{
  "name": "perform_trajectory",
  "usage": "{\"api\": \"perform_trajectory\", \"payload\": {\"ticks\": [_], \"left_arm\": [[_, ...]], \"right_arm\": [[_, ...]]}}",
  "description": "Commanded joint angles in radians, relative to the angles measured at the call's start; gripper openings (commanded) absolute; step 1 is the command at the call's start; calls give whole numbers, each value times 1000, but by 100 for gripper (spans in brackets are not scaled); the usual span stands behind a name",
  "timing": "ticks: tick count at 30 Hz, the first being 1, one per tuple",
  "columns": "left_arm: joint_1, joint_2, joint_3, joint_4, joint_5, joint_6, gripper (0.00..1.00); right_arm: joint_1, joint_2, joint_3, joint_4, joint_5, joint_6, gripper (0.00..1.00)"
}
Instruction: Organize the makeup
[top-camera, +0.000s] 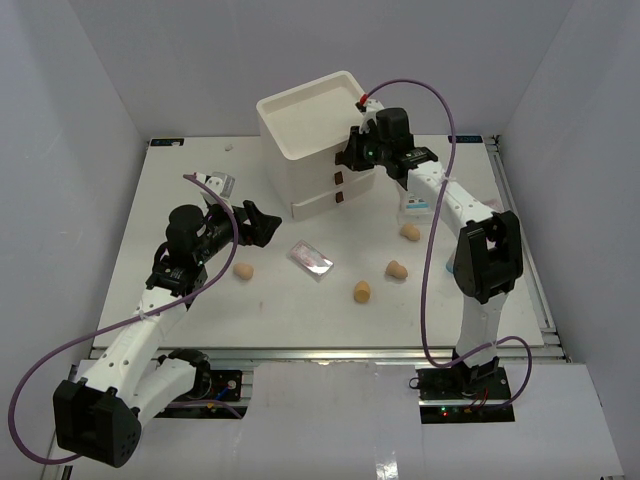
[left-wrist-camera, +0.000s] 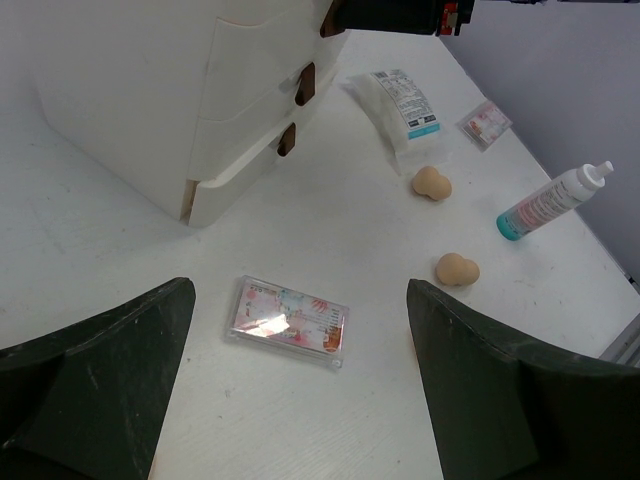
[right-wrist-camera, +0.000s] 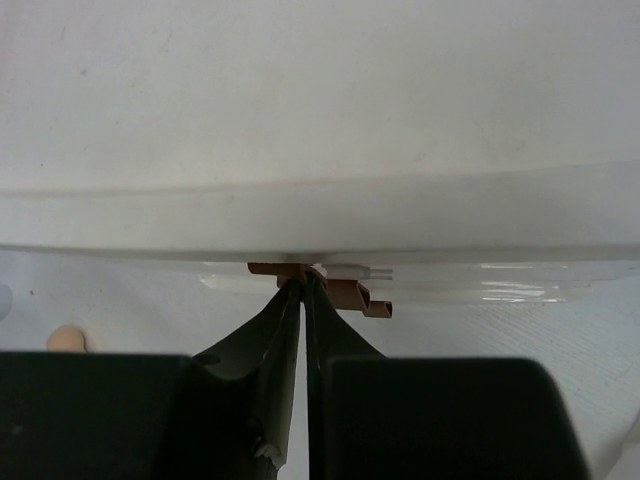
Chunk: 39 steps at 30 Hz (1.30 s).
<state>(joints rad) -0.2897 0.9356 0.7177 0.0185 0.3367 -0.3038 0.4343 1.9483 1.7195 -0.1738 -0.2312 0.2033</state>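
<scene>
Several tan egg-shaped sponges (top-camera: 362, 291) lie on the white table (top-camera: 200, 330), two of them also in the left wrist view (left-wrist-camera: 457, 268). A flat clear case (top-camera: 311, 257) with pink inside lies flat in the middle (left-wrist-camera: 288, 322). My left gripper (top-camera: 262, 222) hangs open high above the table, left of the case (left-wrist-camera: 298, 290), with nothing between its fingers. A white-and-blue bottle (left-wrist-camera: 555, 200) stands upright to the right. A clear packet (left-wrist-camera: 400, 100) lies by the box. My right gripper (top-camera: 352, 150) is shut on the brown handle (right-wrist-camera: 345, 290) of the cream drawer box (top-camera: 310, 115), at its top drawer.
Two lower drawer handles (top-camera: 339, 187) show on the box front; the bottom drawer (left-wrist-camera: 240, 170) stands slightly out. A small pink packet (left-wrist-camera: 485, 123) lies far right. Grey walls enclose the table.
</scene>
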Motion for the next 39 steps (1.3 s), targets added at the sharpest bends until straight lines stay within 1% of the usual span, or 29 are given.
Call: {"api": "perform_trajectory", "payload": {"ticks": [1,5,9,14,18,23,24,25,26,27,28,29,30,31,32,33,34,39], "left_arm": [[1,-2,39,-4,6,8,98],[1,-4,40,-3,14,8,98],[1,-6,39,-2,18,7,98],[1,-6,39,-2,19,8,98],[1,-7,39,0,29,5,98],[0,-1,39,4,45,-1,98],[0,1,39,4,46,-2,98],[1,1,39,5,48,-3,98],[1,3,38,5,48,-2,98],[1,6,37,6,48,-1,98],[1,7,37,4,48,0,98],[1,8,37,3,45,1,98],[1,8,37,3,41,2,98],[1,8,37,1,41,2,98],[1,8,37,1,36,2,98],[1,8,37,0,35,3,98],[1,8,37,-1,35,5,98],[1,12,39,-1,38,6,98]], "right_arm": [[4,-114,-96,87,-6,-16,8],[4,-205,-221,123,-17,-24,8],[4,-277,-309,138,-26,-31,8],[4,-388,-415,142,-42,-43,8],[3,-477,-536,139,-53,-74,8],[4,-556,-617,136,-69,-94,8],[3,-553,-616,139,-65,-98,10],[3,-545,-609,142,-61,-101,15],[3,-533,-597,145,-58,-104,24],[3,-517,-581,149,-57,-108,34],[3,-507,-572,150,-56,-111,40],[3,-485,-551,151,-55,-111,50],[4,-455,-522,151,-53,-110,63],[4,-454,-521,151,-53,-108,63],[9,-426,-492,152,-33,-107,74],[9,-400,-475,151,-24,-101,80],[10,-379,-457,151,-15,-96,83],[21,-321,-381,154,29,-88,84]]}}
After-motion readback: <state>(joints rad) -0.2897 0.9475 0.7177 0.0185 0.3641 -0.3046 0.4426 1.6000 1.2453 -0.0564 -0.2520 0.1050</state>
